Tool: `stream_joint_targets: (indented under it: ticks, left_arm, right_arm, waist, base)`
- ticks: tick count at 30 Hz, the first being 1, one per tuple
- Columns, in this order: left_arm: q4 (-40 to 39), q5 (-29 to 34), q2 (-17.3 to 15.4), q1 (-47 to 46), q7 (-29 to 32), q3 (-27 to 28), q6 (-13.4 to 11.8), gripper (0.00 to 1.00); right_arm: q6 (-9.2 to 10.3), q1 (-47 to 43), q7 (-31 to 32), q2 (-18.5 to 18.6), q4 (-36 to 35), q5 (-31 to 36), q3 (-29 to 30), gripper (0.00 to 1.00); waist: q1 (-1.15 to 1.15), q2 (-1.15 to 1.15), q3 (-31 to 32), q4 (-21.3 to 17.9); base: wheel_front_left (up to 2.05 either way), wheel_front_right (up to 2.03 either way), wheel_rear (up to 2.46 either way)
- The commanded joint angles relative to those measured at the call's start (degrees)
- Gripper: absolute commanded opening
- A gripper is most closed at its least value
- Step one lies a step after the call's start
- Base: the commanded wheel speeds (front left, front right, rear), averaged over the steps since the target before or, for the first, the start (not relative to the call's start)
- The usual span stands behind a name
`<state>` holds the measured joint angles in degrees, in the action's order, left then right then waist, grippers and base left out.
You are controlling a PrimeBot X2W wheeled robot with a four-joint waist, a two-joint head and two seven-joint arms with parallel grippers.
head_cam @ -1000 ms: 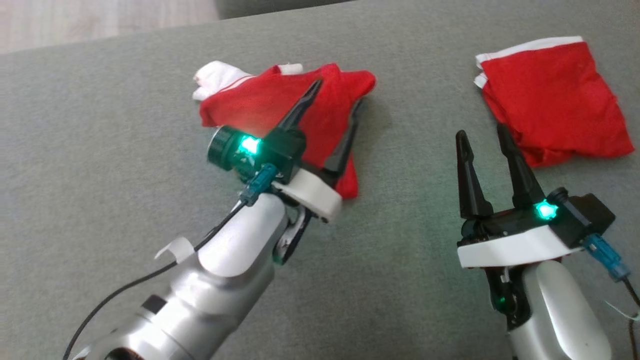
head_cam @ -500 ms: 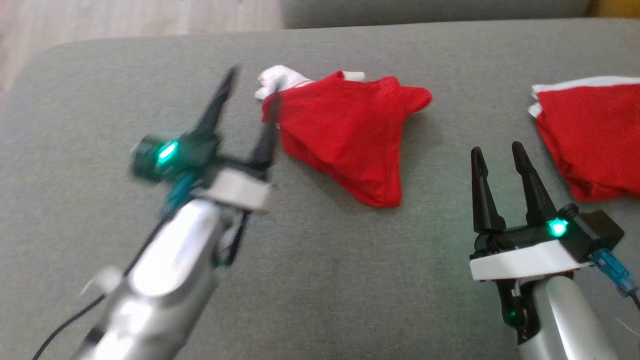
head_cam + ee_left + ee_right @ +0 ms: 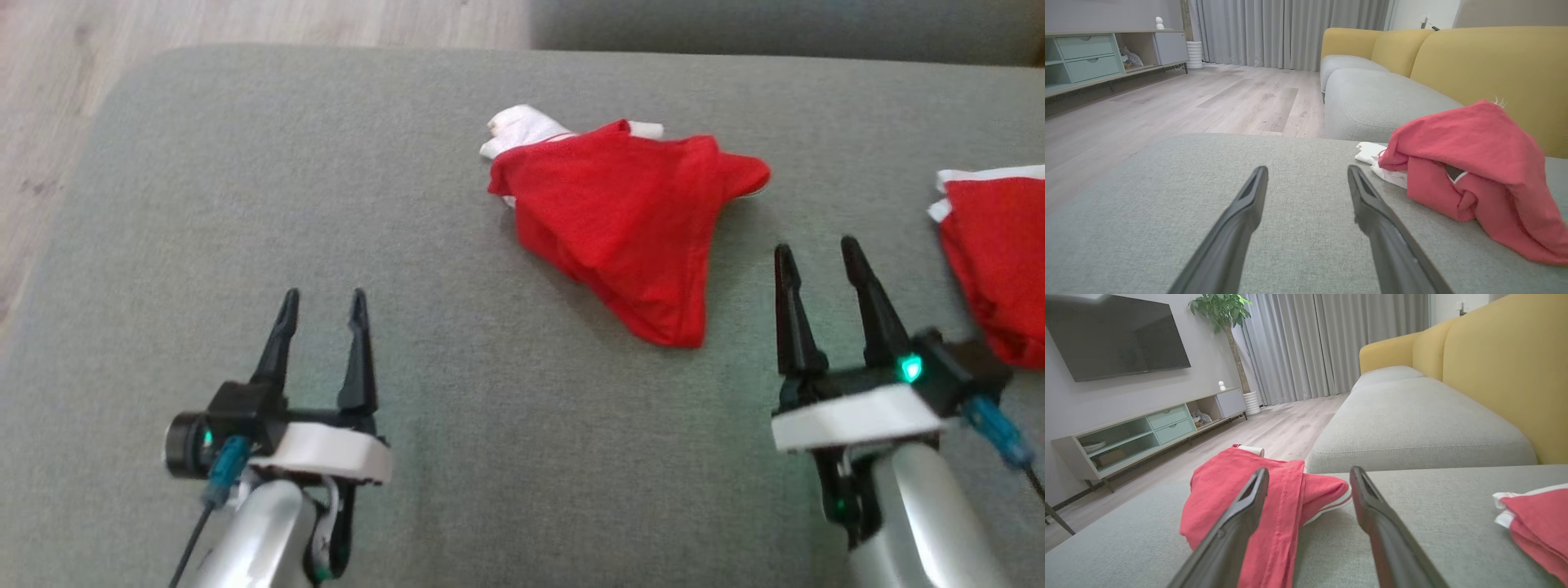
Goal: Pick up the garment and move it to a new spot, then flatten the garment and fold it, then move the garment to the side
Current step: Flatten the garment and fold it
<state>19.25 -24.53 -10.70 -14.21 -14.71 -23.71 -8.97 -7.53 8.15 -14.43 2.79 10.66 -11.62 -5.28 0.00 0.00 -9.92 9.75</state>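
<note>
A crumpled red garment [image 3: 629, 216] with white trim lies in a heap on the grey sofa cushion [image 3: 245, 163], a white end sticking out at its far left. In the left wrist view the garment [image 3: 1474, 171] sits off to the right. My left gripper [image 3: 322, 298] stands open and empty at the lower left, well apart from the heap. My right gripper [image 3: 819, 245] is open and empty just right of the garment's near corner; the right wrist view shows the garment [image 3: 1241, 498] behind the left finger [image 3: 1241, 510].
A second red cloth [image 3: 992, 253] with white edging lies folded at the right edge, also seen in the right wrist view [image 3: 1535, 522]. Wooden floor [image 3: 49, 98] lies beyond the cushion's left edge. Yellow backrests [image 3: 1494, 57], another grey seat [image 3: 1412, 420] and a TV cabinet [image 3: 1147, 433] stand beyond.
My left gripper has drawn back from over the garment to the lower left, empty, leaving the heap lying free. The camera has turned left, shifting the scene right. The right arm has moved slightly.
</note>
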Motion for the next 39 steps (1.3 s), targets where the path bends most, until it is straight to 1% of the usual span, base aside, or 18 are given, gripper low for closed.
stream_joint_targets:
  ticks: [1,2,3,10,14,15,16,19,20,21,22,25,29,34,39]
  left_arm:
    - [-2.03,1.06,0.09,-2.81,-0.29,2.75,0.53,1.0]
    - [-2.03,1.06,0.09,-2.81,-0.29,2.75,0.53,1.0]
    - [-1.92,1.5,0.63,-3.0,-0.29,2.98,0.9,1.0]
    - [-0.04,3.91,3.81,-4.58,-0.29,3.94,3.76,1.0]
    - [1.22,4.83,4.98,-4.93,-0.29,4.72,4.93,1.0]
    - [1.67,5.23,5.43,-5.0,-0.29,5.19,5.37,1.0]
    - [1.86,5.41,5.61,-5.03,-0.29,5.48,5.6,1.0]
    - [2.29,6.0,6.07,-5.1,-0.29,6.36,6.15,1.0]
    - [2.41,6.19,6.19,-5.1,-0.29,6.67,6.3,1.0]
    - [2.53,6.39,6.29,-5.07,-0.29,6.99,6.42,1.0]
    - [2.66,6.56,6.39,-5.0,-0.29,7.36,6.5,1.0]
    - [3.19,7.18,6.62,-4.77,-0.29,8.24,6.73,1.0]
    - [3.71,7.86,6.93,-4.5,-0.29,8.96,7.22,1.0]
    - [4.18,8.32,7.33,-4.12,-0.29,9.29,7.75,1.0]
    - [4.59,8.18,7.61,-2.83,-0.29,9.64,7.85,1.0]
  right_arm:
    - [0.04,4.74,-0.57,0.09,-0.04,-0.42,-1.29,1.0]
    - [0.04,4.74,-0.57,0.09,-0.04,-0.42,-1.29,1.0]
    - [0.04,6.43,-0.33,0.09,1.68,-0.83,-1.37,1.0]
    - [0.04,20.14,6.46,0.09,15.64,-5.51,-1.75,1.0]
    - [0.04,26.07,8.7,0.63,22.81,-9.15,-2.62,1.0]
    - [0.04,28.19,9.29,1.33,25.75,-10.42,-3.8,1.0]
    - [0.04,28.98,9.55,1.61,26.94,-11.27,-4.62,1.0]
    - [0.04,30.58,9.69,2.56,28.71,-14.48,-8.19,1.0]
    - [0.04,30.85,9.38,3.06,28.81,-15.27,-9.66,0.68]
    - [0.04,30.97,8.96,3.51,28.78,-16.07,-11.14,0.29]
    - [0.04,30.97,8.5,3.81,28.61,-17.12,-12.53,0.0]
    - [0.04,30.83,6.95,5.3,28.42,-18.97,-16.2,0.0]
    - [0.04,31.53,4.72,6.9,28.36,-20.47,-18.79,0.0]
    - [0.04,35.63,3.16,9.55,27.95,-20.27,-19.28,0.0]
    - [0.04,39.99,3.49,11.85,25.46,-19.33,-20.54,0.0]
  waist:
    - [0.0,0.0,-1.13,1.11]
    - [0.0,0.0,-1.13,1.11]
    - [0.0,0.0,-1.47,1.42]
    - [0.0,0.0,-4.19,3.67]
    - [0.0,0.0,-5.38,4.97]
    - [0.0,0.0,-5.73,5.45]
    - [0.0,0.0,-5.84,5.64]
    - [0.0,0.0,-5.99,5.96]
    - [0.0,0.0,-5.95,5.94]
    - [0.0,0.0,-5.84,5.85]
    - [0.0,0.0,-5.67,5.65]
    - [0.0,0.0,-4.87,4.79]
    - [0.0,0.0,-3.34,3.43]
    - [0.0,0.0,-0.89,2.88]
    - [0.0,0.0,1.99,3.48]
  base:
    - [0.0,0.0,0.0]
    - [0.0,0.0,0.0]
    - [0.0,0.0,0.0]
    - [0.0,0.0,0.0]
    - [0.0,0.0,0.0]
    - [0.0,0.0,0.0]
    - [0.0,0.0,0.0]
    - [0.0,0.0,0.0]
    - [0.0,0.0,0.0]
    - [0.0,0.0,0.0]
    - [0.0,0.0,0.0]
    - [0.0,0.0,0.0]
    - [0.0,0.0,0.0]
    - [0.0,0.0,0.0]
    - [0.0,0.0,0.0]
